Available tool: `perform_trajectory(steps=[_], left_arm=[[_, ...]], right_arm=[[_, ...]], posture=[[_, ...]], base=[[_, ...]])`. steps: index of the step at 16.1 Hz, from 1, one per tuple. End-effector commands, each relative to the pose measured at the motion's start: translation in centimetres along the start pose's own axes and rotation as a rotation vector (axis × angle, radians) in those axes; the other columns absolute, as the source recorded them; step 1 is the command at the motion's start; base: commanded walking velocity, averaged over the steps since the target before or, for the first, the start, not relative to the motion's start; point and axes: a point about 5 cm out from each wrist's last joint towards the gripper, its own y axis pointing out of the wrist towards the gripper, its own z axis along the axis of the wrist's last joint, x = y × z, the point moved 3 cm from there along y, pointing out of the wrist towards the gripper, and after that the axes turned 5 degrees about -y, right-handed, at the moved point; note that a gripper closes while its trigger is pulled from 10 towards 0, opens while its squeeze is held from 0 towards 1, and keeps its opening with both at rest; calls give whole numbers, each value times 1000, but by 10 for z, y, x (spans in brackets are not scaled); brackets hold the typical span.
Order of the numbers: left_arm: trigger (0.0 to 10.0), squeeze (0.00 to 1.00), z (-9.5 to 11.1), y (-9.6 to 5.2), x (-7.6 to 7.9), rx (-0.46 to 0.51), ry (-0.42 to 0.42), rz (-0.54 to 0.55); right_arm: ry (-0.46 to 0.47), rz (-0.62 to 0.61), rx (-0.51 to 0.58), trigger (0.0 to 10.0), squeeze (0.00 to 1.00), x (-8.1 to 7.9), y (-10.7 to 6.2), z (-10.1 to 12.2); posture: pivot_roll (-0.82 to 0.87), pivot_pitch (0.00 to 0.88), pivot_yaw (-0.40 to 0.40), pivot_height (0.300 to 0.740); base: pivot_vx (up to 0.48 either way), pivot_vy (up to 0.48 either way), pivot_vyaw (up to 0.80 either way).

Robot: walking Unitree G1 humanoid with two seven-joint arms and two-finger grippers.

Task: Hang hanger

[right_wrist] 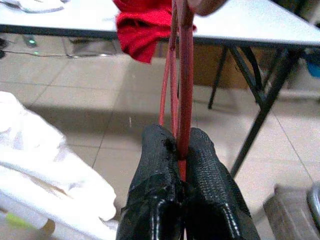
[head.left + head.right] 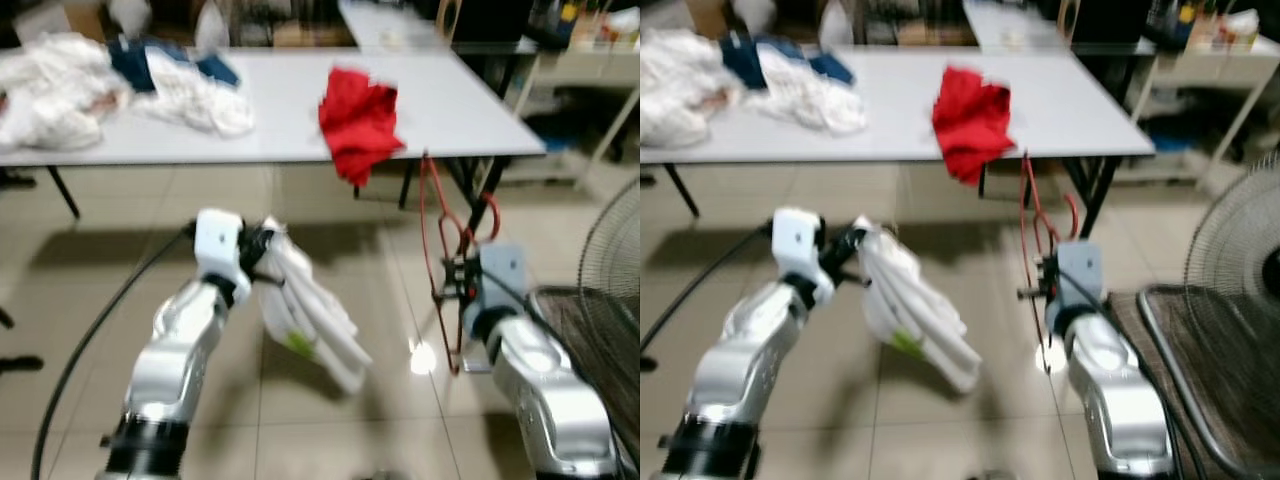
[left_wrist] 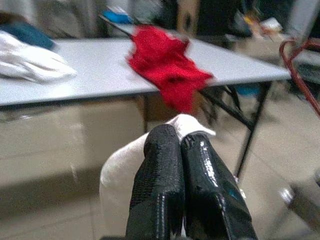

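A thin red wire hanger (image 2: 437, 262) stands upright above the tiled floor, with my right gripper (image 2: 458, 278) shut on its lower part; in the right wrist view the red wire (image 1: 181, 75) rises from between the black fingers (image 1: 159, 165). My left gripper (image 2: 262, 248) is shut on a white garment (image 2: 308, 312) that droops down and to the right, between the two arms. In the left wrist view the white cloth (image 3: 122, 167) bulges behind the closed fingers (image 3: 160, 170). The pictures are blurred.
A long white table (image 2: 440, 110) stands ahead with a red cloth (image 2: 357, 120) hanging over its front edge and white and blue clothes (image 2: 130, 85) heaped at its left. A wire fan guard (image 2: 612, 250) and a dark rack (image 2: 590, 330) stand at my right.
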Motion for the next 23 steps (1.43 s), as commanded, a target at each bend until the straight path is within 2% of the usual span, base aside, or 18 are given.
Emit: perform_trajectory(steps=[1, 3, 6, 17, 20, 23], left_arm=[[10000, 0, 0, 0, -2, 1, -15, 5], [10000, 0, 1, 0, -3, 3, -20, 7], [10000, 0, 2, 2, -2, 5, -25, 2], [10000, 0, 6, 5, 0, 16, -30, -17], [10000, 0, 8, 6, 0, 19, -30, -21], [10000, 0, 14, 8, 1, 32, -14, -39]], right_arm=[[-12, 2, 21, 10000, 0, 0, 1, 8], [-17, 2, 18, 10000, 0, 1, 1, 8], [-19, 5, 22, 10000, 0, 1, 2, 9], [-34, 26, 39, 10000, 0, -3, 3, 14], [-38, 34, 45, 10000, 0, -4, 3, 15], [-47, 74, 71, 10000, 0, -6, 2, 20]], posture=[[-167, 0, 9, 740], [-168, 0, 11, 740], [-169, 0, 14, 740], [-165, 0, 15, 740], [-164, 0, 16, 740], [-163, 0, 13, 740]], base=[[311, 0, 0], [332, 0, 0], [344, 0, -800], [346, 0, 0], [345, 0, -800], [345, 0, 0]])
